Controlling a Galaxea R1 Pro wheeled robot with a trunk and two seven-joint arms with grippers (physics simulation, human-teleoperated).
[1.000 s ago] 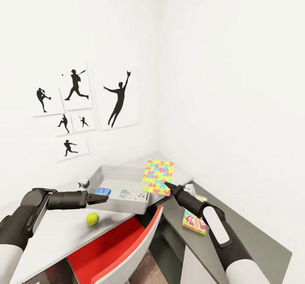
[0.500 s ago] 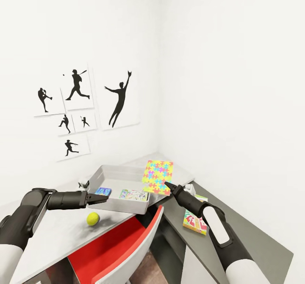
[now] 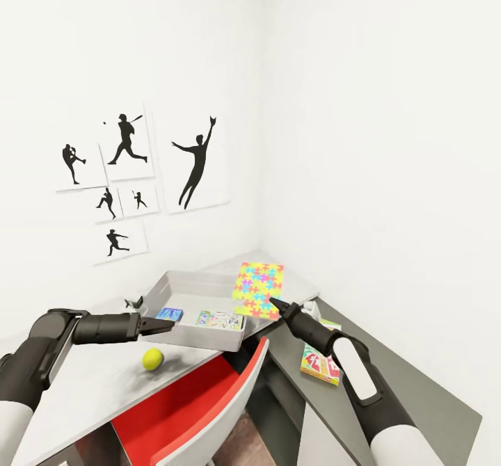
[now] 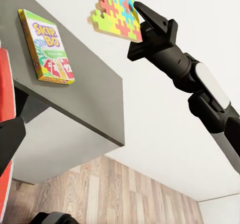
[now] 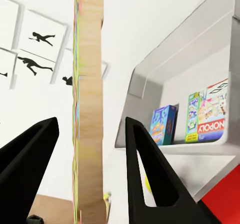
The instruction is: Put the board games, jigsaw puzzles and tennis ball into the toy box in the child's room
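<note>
— Head view? 
— Your right gripper is pinching the jigsaw puzzle upright beside the toy box; the tennis ball is lying on the table. 
— Left gripper? 
— Open and empty. 
— Right wrist? 
— Fingers are flanking the puzzle's edge.

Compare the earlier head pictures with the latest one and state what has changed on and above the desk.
Very little. The left hand has drawn back slightly from the toy box. The right hand still holds the jigsaw puzzle beside the box. The tennis ball and the two games inside stay put.
</note>
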